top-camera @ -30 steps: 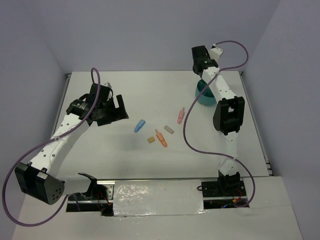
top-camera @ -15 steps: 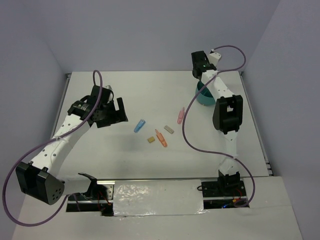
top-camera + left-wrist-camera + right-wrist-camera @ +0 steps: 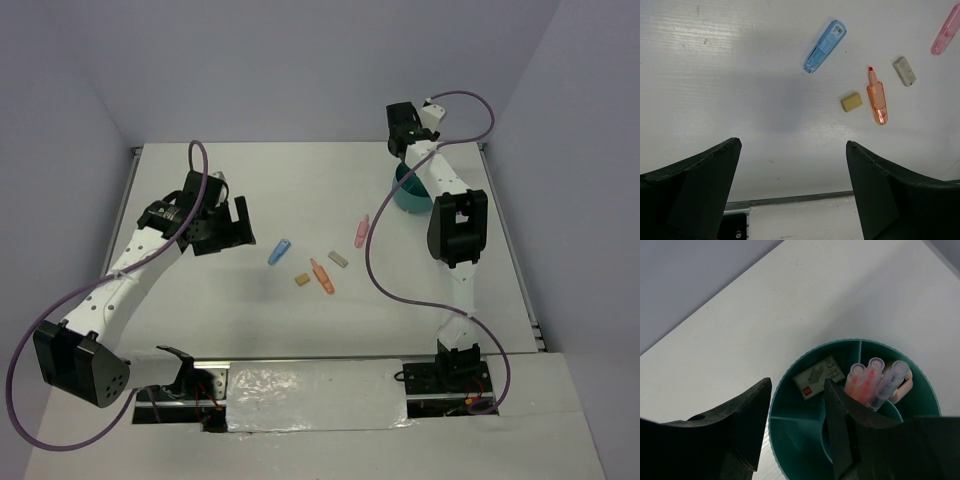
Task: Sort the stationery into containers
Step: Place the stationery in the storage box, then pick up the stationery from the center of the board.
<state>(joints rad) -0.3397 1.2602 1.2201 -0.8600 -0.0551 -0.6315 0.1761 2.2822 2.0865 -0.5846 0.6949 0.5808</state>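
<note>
Left gripper (image 3: pixel 792 145): jaws spread fully, nothing held; poised above the table (image 3: pixel 300 180) left of the loose pieces; no shift is noted.
Loose stationery: blue pen (image 3: pixel 825 46), tan block (image 3: pixel 851 101), orange marker (image 3: pixel 876 95), grey block (image 3: pixel 904 71) and pink marker (image 3: pixel 945 30) are left on the table, well apart from the cup.
Teal cup (image 3: pixel 410 203): far right; a small box (image 3: pixel 819 377) and upright markers (image 3: pixel 867 380) are seen in separate compartments.
Right gripper (image 3: pixel 797 385): jaws now parted wider than a second ago, nothing between them; box lies directly below.
Meaning: box is judged just released; five pieces remain.
</note>
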